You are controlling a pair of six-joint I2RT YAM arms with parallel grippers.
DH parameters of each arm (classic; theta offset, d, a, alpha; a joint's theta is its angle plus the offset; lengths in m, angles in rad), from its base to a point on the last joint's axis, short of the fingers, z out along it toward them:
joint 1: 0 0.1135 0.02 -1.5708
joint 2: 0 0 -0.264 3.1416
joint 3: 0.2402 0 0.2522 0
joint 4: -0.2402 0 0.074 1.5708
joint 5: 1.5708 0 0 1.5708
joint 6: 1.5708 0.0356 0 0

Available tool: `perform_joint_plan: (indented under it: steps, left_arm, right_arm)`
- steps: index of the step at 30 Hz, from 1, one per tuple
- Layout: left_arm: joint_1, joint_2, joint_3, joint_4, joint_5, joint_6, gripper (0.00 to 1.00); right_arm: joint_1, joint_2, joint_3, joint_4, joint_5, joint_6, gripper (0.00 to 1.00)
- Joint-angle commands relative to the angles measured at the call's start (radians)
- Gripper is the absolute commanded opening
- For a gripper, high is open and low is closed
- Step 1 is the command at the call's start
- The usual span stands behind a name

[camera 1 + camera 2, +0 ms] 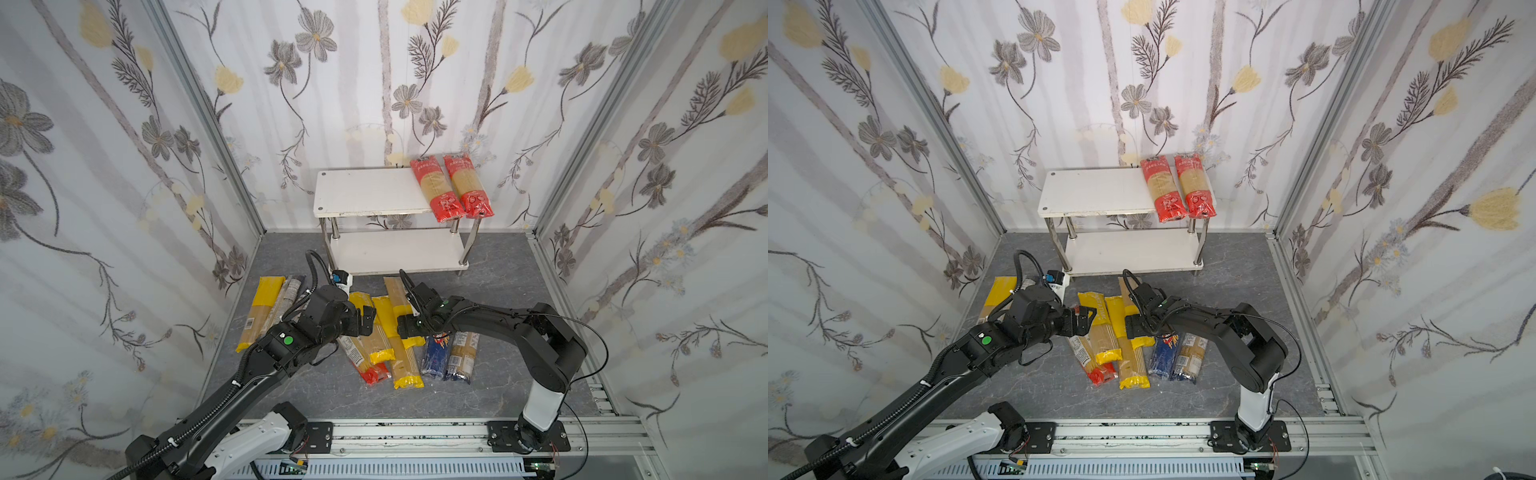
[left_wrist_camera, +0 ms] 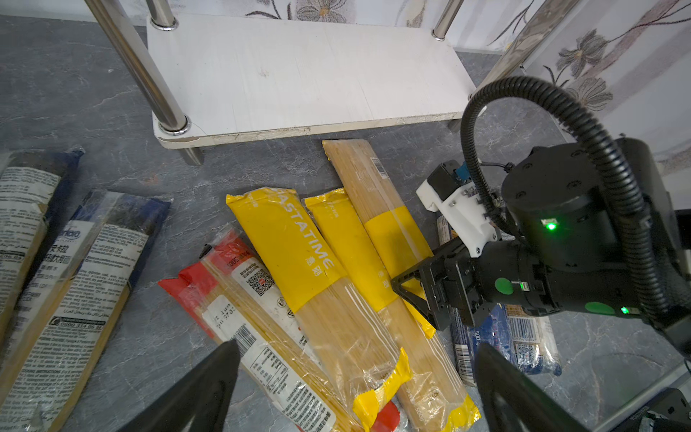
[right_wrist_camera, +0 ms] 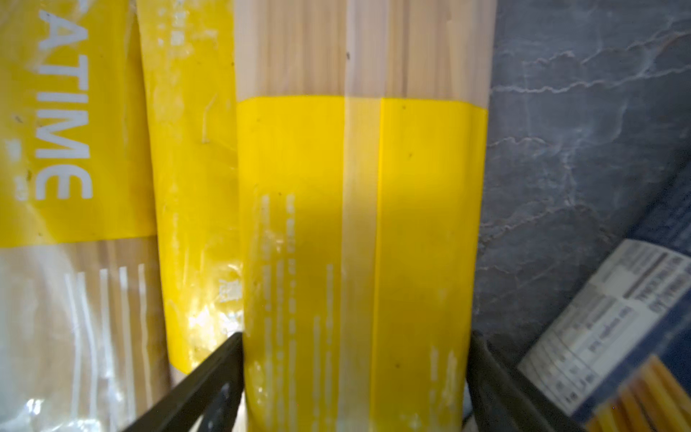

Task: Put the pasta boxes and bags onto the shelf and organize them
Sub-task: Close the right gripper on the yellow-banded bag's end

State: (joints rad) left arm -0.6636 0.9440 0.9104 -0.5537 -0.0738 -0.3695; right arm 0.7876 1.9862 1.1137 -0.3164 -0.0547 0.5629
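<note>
Gloss and matt

We find the long spaghetti bags of clear plastic film with yellow bands (image 2: 299,243) glossy and crinkled at the ends; the two red-ended film bags (image 1: 435,187) shine likewise; the small two-tier shelf of white boards (image 2: 299,74) looks matt, its front edge chipped rough; its round tube legs (image 2: 139,67) are mirror-bright chrome; the dark grey marbled floor (image 2: 74,93) is matt; the black ribbed cable hose (image 2: 519,85) seems dull plastic.

**Room above, clutter below**

The shelf's (image 1: 365,193) top board is bare across its left and middle; two red bags (image 1: 436,189) fill its right end. The lower board (image 1: 395,251) lies bare between chrome legs (image 1: 473,237). Packs (image 1: 384,320) crowd the surface (image 1: 498,282) just before it.
</note>
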Motion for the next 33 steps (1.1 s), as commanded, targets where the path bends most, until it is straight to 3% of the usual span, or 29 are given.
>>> perform_joint_plan:
  steps: [1,5,10,14,22,33]
  left_arm:
    - [0.025,0.009,0.015,0.014,0.03,0.025,1.0]
    - [0.054,0.01,0.013,0.014,0.045,0.041,1.0]
    - [0.077,-0.001,0.001,0.015,0.061,0.047,1.0]
    - [0.084,-0.024,-0.013,0.014,0.062,0.043,1.0]
    - [0.089,-0.076,-0.042,0.014,0.074,0.02,1.0]
    - [0.09,-0.156,-0.066,0.014,0.076,-0.026,1.0]
  right_arm:
    - [-0.002,0.02,0.006,0.029,-0.042,-0.005,0.86]
    - [-0.002,0.031,0.008,0.037,-0.065,-0.003,0.72]
    - [-0.001,0.03,0.009,0.034,-0.08,0.001,0.39]
    - [-0.001,0.008,0.002,0.024,-0.092,0.007,0.18]
    - [0.016,-0.104,-0.017,-0.024,-0.092,0.026,0.04]
    - [0.121,-0.296,-0.017,-0.126,-0.034,0.086,0.0]
